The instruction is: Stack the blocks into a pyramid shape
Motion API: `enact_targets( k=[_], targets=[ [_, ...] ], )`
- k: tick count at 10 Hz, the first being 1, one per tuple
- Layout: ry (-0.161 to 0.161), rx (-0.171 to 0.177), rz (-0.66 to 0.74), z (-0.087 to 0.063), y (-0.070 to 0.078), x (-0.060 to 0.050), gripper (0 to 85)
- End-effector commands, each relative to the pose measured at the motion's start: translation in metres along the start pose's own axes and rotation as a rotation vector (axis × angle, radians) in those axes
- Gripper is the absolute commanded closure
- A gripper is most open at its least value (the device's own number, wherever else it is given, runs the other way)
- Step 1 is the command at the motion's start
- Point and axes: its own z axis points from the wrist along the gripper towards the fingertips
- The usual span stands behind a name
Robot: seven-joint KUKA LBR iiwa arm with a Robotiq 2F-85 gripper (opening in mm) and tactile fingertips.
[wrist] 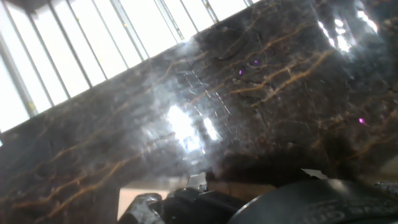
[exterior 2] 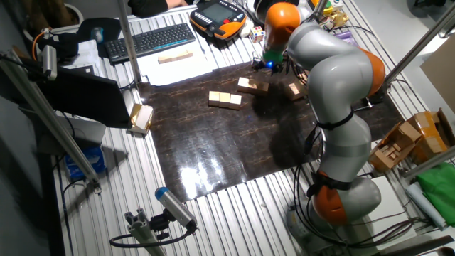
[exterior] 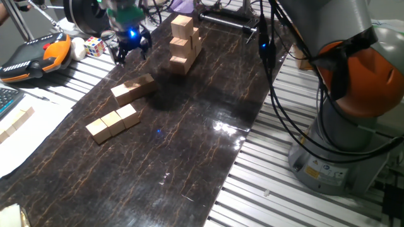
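One fixed view: gripper (exterior: 129,47) hung over the far left of the dark mat (exterior: 189,145), fingers apart, nothing between them. Two blocks (exterior: 134,89) lay just beside it toward the camera, a row of three (exterior: 113,123) nearer still. Stepped pile (exterior: 184,43) stood right of the gripper, apart from it. Puzzle cube (exterior: 94,45) and pendant (exterior: 35,55) sat off the mat's left edge. Near half of the mat was bare.

Other fixed view: arm (exterior 2: 334,85) hid most of the pile. Keyboard (exterior 2: 151,40) and more cubes (exterior 2: 175,57) lay beyond the mat edge.

Hand view: mat, glare, its edge against the slats (wrist: 74,50); tan block face (wrist: 140,196) at bottom, partly hidden.
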Motion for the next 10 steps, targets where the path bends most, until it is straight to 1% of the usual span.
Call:
enact_targets(
  k=[1, 3, 5, 8, 10],
  targets=[
    [-0.013, -0.007, 0.008, 0.007, 0.001, -0.002, 11.3],
    [-0.033, -0.006, 0.019, 0.014, 0.000, -0.005, 10.3],
    [-0.049, -0.013, 0.032, 0.021, -0.002, -0.009, 10.3],
    [-0.056, -0.016, 0.037, 0.033, -0.001, -0.010, 10.3],
    [-0.072, -0.011, 0.038, 0.040, -0.003, -0.011, 10.0]
  ],
)
